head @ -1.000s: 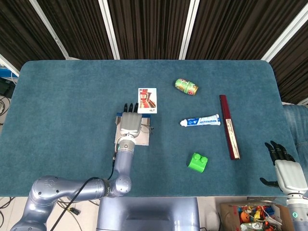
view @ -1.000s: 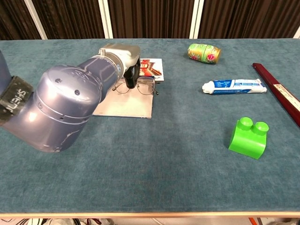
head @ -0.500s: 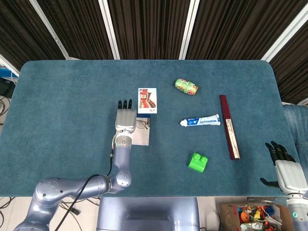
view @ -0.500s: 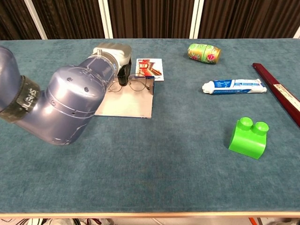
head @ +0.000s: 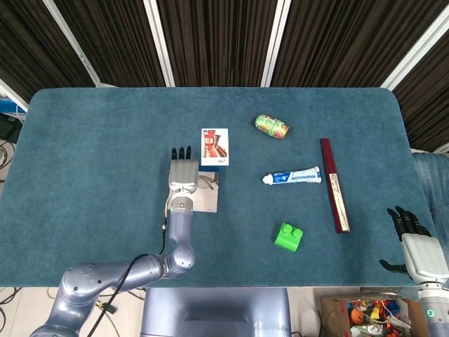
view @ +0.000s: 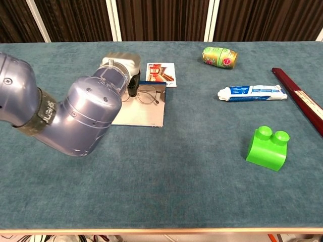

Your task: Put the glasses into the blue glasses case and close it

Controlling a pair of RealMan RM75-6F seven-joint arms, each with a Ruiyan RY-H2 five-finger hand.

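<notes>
The blue glasses case (view: 146,108) lies open on the table (view: 166,191), near the playing card (view: 161,74); its pale lining faces up and its blue edge shows along the far side. The glasses (view: 146,94) rest in the case at its far end, lenses facing the chest camera. The left hand (head: 183,172) sits over the far-left part of the case, fingers extended and pointing away from the robot. Dark fingertips (view: 132,85) reach down just beside the left lens, but neither view shows whether they pinch the frame or merely touch it, so the grasp state cannot be determined. The right hand (head: 414,246) hangs at the near right corner, well apart from the work, fingers spread and holding nothing. Handling judgement: the glasses appear to be thin wire, light and easily bent, with lenses prone to scratching. Take hold at the bridge or rim edge with light pressure. The case lid looks stiff; press it near its free edge to close.
</notes>
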